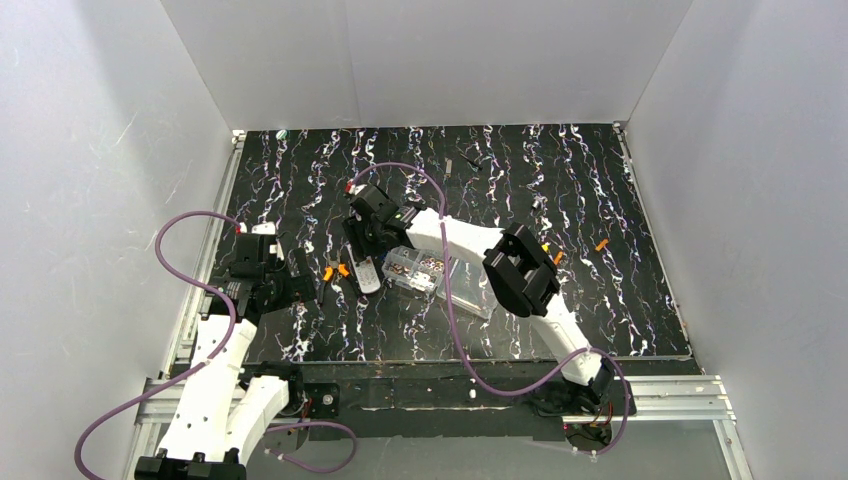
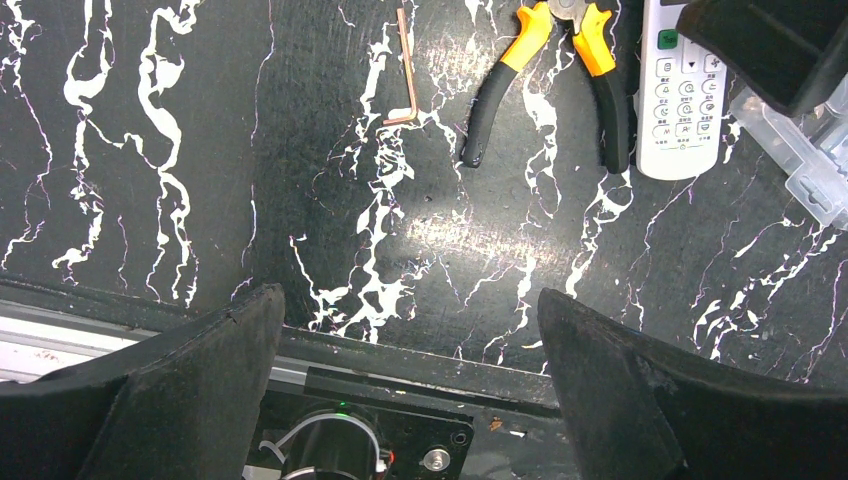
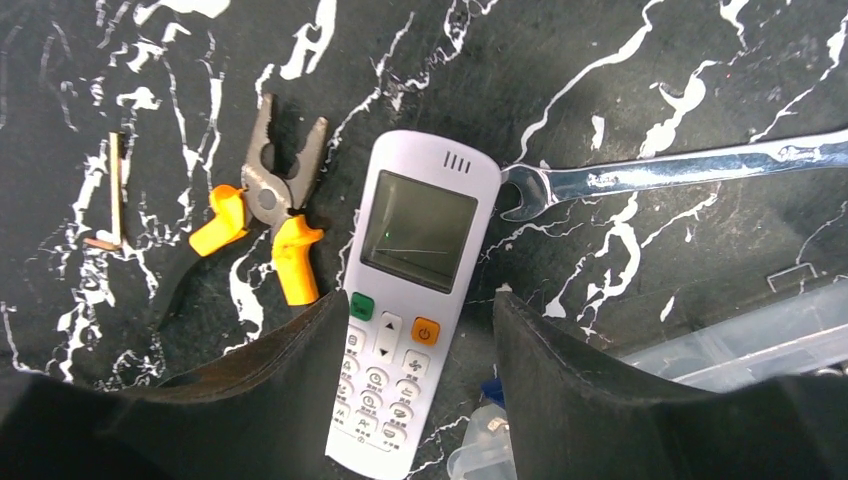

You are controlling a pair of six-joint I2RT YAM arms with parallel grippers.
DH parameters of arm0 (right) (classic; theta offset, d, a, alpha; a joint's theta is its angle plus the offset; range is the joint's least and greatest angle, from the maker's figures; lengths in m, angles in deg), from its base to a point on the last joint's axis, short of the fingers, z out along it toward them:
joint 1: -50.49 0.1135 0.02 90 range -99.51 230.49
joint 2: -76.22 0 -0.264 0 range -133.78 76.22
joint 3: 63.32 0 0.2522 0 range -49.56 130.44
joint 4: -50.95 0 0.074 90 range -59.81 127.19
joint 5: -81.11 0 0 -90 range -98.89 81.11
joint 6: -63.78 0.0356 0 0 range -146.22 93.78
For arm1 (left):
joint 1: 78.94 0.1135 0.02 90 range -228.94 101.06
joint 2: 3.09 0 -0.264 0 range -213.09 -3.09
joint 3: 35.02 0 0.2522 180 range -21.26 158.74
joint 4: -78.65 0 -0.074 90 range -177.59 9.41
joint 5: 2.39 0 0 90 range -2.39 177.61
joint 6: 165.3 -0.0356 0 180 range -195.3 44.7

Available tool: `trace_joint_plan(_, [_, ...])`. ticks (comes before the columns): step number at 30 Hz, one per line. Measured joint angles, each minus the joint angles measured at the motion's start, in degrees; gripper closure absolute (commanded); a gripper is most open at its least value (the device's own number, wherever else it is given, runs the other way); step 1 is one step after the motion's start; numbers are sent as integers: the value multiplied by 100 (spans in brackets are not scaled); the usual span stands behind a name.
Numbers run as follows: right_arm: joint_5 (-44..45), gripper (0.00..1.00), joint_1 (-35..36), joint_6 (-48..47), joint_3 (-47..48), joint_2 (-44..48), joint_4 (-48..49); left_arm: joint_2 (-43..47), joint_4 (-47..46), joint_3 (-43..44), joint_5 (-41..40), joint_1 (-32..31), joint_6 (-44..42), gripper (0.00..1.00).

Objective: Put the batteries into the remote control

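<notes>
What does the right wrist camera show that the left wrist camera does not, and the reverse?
Only the right wrist view: a chrome wrench and the grey screen of the remote control, which lies face up. Only the left wrist view: the metal rail along the near edge and the open left gripper. Both: the remote control, the orange-handled pliers, the small hex key and the clear box.

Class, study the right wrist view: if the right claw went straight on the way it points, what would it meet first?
Most likely the remote control: it lies face up directly between the right claw's open fingers. How far above it the claw sits is unclear.
</notes>
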Motion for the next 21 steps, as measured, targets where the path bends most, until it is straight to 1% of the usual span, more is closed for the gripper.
trace_joint_plan(15, [-103,38,0,61,358,-367,-155,0,2,0,2,0,-2,0])
trace_joint_plan(21, [-133,41,7,90,483,-485,-164,-2,2,0,2,0,-2,1])
